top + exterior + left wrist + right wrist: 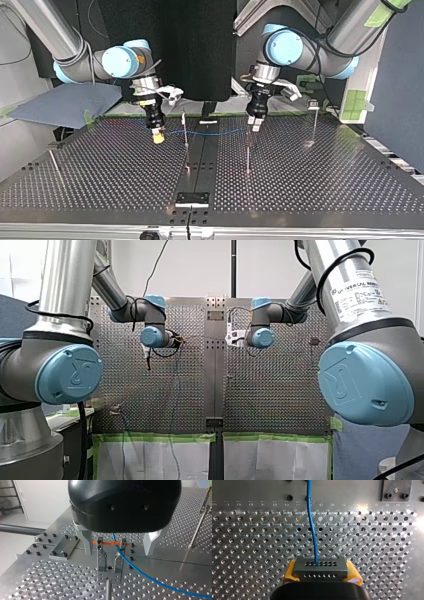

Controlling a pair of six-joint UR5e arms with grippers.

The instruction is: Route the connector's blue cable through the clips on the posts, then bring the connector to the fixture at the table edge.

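Observation:
In the right wrist view my right gripper [320,578] is shut on a grey connector [320,567], yellow pads [289,573] on both sides. The blue cable [312,522] leaves it and runs ahead over the plate. In the top view that gripper [158,136] hangs low beside a thin post [185,127], and the cable [212,133] stretches across to my left gripper [255,125]. My left gripper [118,553] is open, its metal fingers [86,540] wide either side of a clip [109,565] on a post. The cable [140,571] crosses one prong of that clip; I cannot tell whether it is seated.
More thin posts stand on the perforated table [325,180]: one under my left gripper [248,152], one at the top view's right [315,122], one at its left [55,165]. A black fixture [192,198] sits at the near table edge in that view.

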